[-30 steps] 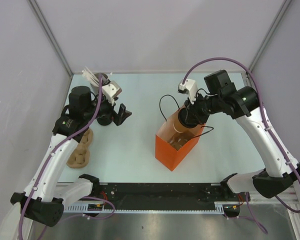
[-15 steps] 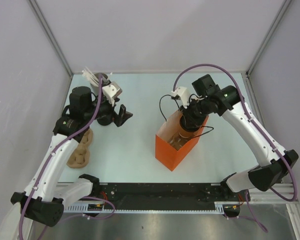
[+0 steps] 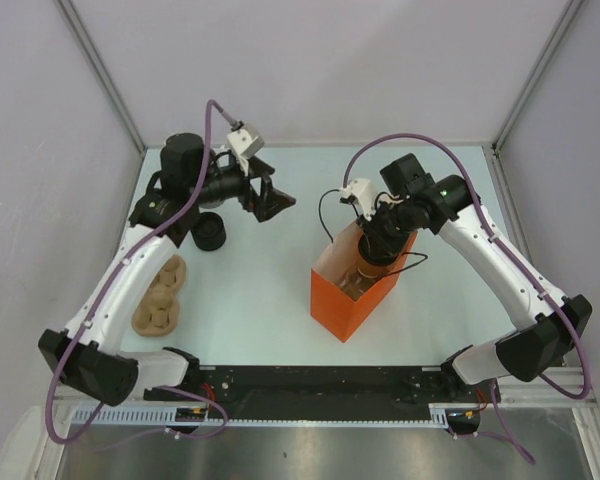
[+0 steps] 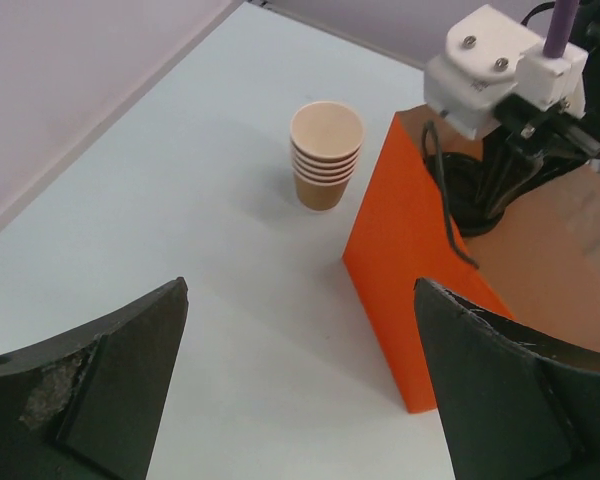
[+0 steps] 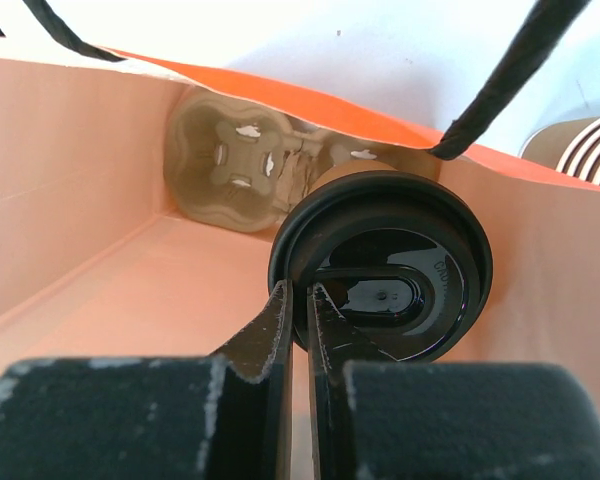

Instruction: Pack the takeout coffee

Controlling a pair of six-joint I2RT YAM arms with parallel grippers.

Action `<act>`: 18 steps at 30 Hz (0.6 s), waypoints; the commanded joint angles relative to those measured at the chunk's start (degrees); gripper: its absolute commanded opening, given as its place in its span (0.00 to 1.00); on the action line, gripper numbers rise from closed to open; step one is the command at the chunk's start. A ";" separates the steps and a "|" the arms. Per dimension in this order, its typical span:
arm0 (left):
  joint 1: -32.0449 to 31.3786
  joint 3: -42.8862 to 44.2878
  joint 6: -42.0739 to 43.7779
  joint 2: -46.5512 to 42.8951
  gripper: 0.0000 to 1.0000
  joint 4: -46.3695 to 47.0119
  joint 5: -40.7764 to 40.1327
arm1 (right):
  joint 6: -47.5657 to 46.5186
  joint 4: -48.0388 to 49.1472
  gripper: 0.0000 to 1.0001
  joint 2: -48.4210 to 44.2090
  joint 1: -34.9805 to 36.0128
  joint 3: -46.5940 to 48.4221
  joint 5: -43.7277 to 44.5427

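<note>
I am watching my left gripper (image 3: 270, 200) hanging released, jaws wide, above the pale table (image 3: 250, 290), facing a stack of lidless tan paper cups (image 4: 326, 155). Further right, inside the orange paper bag (image 3: 342, 305), my right gripper (image 5: 298, 290) is pinching the rim of the black-lidded kraft takeout coffee (image 5: 380, 265), near a moulded pulp carrier (image 5: 230, 165).

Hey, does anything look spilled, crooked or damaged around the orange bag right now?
Nothing looks spilled. The lidded takeout coffee sits inside the orange bag, the right gripper pinching its rim. The one oddity: a pale scuffed patch on a finger of the open left gripper.
</note>
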 commanded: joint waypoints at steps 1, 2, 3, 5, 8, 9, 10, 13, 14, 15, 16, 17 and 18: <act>-3.21 3.32 -5.12 5.12 0.99 5.85 1.93 | -0.28 1.69 0.00 -0.61 -0.76 0.22 -0.42; -3.39 3.59 -5.83 6.00 0.99 6.56 2.28 | -0.28 1.69 0.00 -0.61 -0.94 0.22 -0.59; -4.00 3.85 -6.36 6.71 0.99 7.00 2.37 | -0.28 1.69 0.00 -0.61 -0.94 0.22 -0.59; -4.44 4.91 -7.51 9.08 0.99 8.49 3.34 | -0.28 1.60 0.00 -0.87 -1.12 0.22 -0.77; -5.24 6.66 -10.05 11.63 0.99 9.55 4.92 | -0.45 1.43 0.00 -0.96 -1.12 0.31 -0.94; -5.76 7.28 -10.23 12.16 0.99 9.55 5.45 | -0.37 1.51 0.00 -0.96 -1.12 0.22 -0.86; -5.94 8.24 -10.49 12.51 0.99 9.47 6.41 | -0.36 1.43 0.00 -0.96 -1.20 0.22 -0.94; -6.47 9.39 -11.54 13.66 0.99 10.34 7.91 | -0.36 1.34 0.00 -1.05 -1.38 -0.22 -1.21; -6.47 9.48 -11.90 13.66 0.99 10.52 9.13 | -0.36 1.42 0.00 -1.31 -1.38 -0.31 -1.21; -6.47 9.48 -12.07 13.14 1.00 10.52 9.66 | -0.36 1.51 0.00 -1.31 -1.38 -0.31 -1.47; -6.47 9.13 -11.99 12.61 1.00 10.52 9.58 | -0.36 1.51 0.00 -1.40 -1.64 -0.31 -1.39; -6.47 8.52 -12.16 12.00 0.99 10.96 7.84 | -0.19 1.60 0.00 -1.49 -1.64 -0.31 -1.47; -6.38 7.21 -12.51 10.34 1.00 12.01 6.52 | -0.19 1.69 0.00 -1.58 -1.64 -0.31 -1.56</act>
